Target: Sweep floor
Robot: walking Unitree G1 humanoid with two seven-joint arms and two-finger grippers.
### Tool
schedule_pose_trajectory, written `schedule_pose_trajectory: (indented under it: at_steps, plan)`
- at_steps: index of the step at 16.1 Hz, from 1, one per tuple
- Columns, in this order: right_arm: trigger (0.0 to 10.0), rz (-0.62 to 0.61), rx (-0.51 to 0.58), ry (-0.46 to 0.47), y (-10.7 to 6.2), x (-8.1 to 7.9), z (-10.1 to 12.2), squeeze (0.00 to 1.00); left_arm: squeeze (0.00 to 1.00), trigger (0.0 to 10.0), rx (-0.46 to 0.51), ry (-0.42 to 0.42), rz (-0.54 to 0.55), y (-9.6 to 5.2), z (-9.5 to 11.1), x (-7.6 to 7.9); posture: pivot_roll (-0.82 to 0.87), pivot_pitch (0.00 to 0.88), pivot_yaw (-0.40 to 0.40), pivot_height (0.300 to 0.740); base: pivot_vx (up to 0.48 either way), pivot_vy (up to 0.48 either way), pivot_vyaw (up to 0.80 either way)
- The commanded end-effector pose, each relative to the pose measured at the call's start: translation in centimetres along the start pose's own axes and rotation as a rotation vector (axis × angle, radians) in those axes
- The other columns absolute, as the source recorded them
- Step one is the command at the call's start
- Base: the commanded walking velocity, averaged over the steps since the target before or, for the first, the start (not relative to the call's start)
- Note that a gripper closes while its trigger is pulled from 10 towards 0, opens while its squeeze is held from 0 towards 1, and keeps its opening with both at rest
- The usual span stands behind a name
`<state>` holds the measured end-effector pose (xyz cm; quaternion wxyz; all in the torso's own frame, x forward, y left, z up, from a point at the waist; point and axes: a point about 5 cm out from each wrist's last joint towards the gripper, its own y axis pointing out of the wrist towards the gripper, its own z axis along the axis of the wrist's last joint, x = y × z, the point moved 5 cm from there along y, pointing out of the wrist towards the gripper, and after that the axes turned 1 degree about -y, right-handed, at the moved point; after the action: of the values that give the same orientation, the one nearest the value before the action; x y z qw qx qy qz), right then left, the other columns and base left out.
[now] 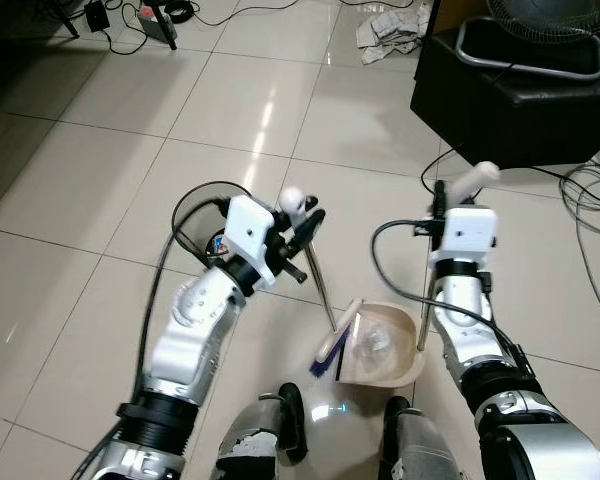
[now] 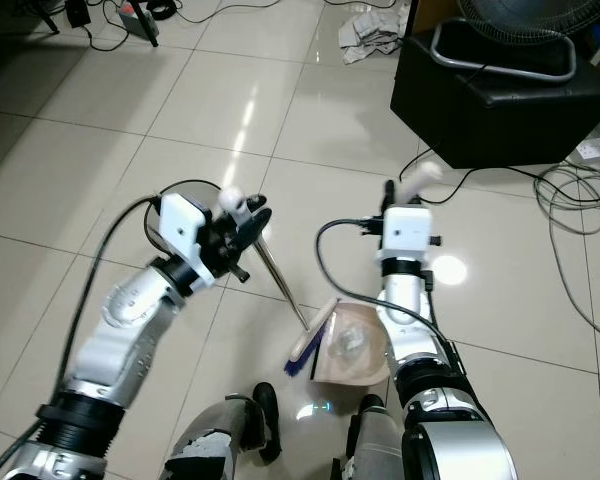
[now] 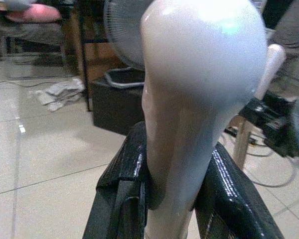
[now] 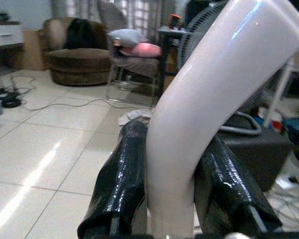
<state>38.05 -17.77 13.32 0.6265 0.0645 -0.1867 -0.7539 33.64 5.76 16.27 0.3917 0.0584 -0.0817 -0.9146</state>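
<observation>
A: Where's the broom (image 1: 323, 350)?

B: Just in front of the robot's feet. Its head lies low on the tiled floor (image 1: 100, 180), touching the near left edge of the dustpan (image 1: 380, 352). Its thin metal shaft slants up to the left tool (image 1: 302, 222), whose two black fingers (image 3: 123, 189) are clamped on the pale rounded handle end.

A: And the dustpan?

B: It is beige and sits on the floor between the two arms, with something clear and crumpled inside. Its long shaft rises on the right side to the right tool (image 1: 442, 205), which is closed around the pale bent grip; the fingers (image 4: 122, 179) press it from both sides.

A: How much room is there to move?

B: Ahead and to the left the tiles lie open, with grout lines running across. To the right front a black box (image 1: 510, 95) stands with a fan base (image 1: 525, 45) on it, near the right arm. Loose cables (image 1: 595, 200) coil on the floor beside the box's near right corner.

A: Anything else at the edges?

B: Crumpled paper (image 1: 392, 30) lies by the box's far left corner, and more cords and a power adapter (image 1: 97, 14) sit at the far left.
</observation>
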Motion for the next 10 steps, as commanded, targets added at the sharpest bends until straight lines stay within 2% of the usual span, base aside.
schedule_pose_trajectory:
  at_steps: [1,3,6,9,10]
  plan:
    - [10.0,-0.035,-0.008,0.071,-0.3,0.2,-0.2,0.00,0.00,10.0,-0.005,-0.001,-0.092,-0.3,0.2,0.9,0.14,0.224,0.129,0.740,0.000,0.000,0.00]
    - [10.0,-0.047,0.022,0.114,-0.5,0.7,0.3,0.00,0.00,10.0,-0.016,0.024,-0.122,-0.6,0.0,0.7,0.12,0.208,0.123,0.740,0.000,0.000,0.00]
    - [10.0,-0.056,0.061,0.135,-0.8,1.9,0.8,0.00,0.00,10.0,-0.007,0.041,-0.108,-0.2,0.9,-0.8,0.09,0.175,0.119,0.740,0.000,0.000,0.00]
    - [10.0,-0.085,0.080,0.143,-0.8,3.6,1.1,0.00,0.00,10.0,-0.007,0.097,-0.038,-0.4,1.9,-4.0,0.07,0.155,0.112,0.740,0.000,0.000,0.00]
    - [10.0,-0.088,0.084,0.147,-0.9,4.1,1.2,0.00,0.00,10.0,-0.021,0.135,0.021,-0.8,2.1,-6.0,0.07,0.159,0.111,0.740,0.000,0.000,0.00]
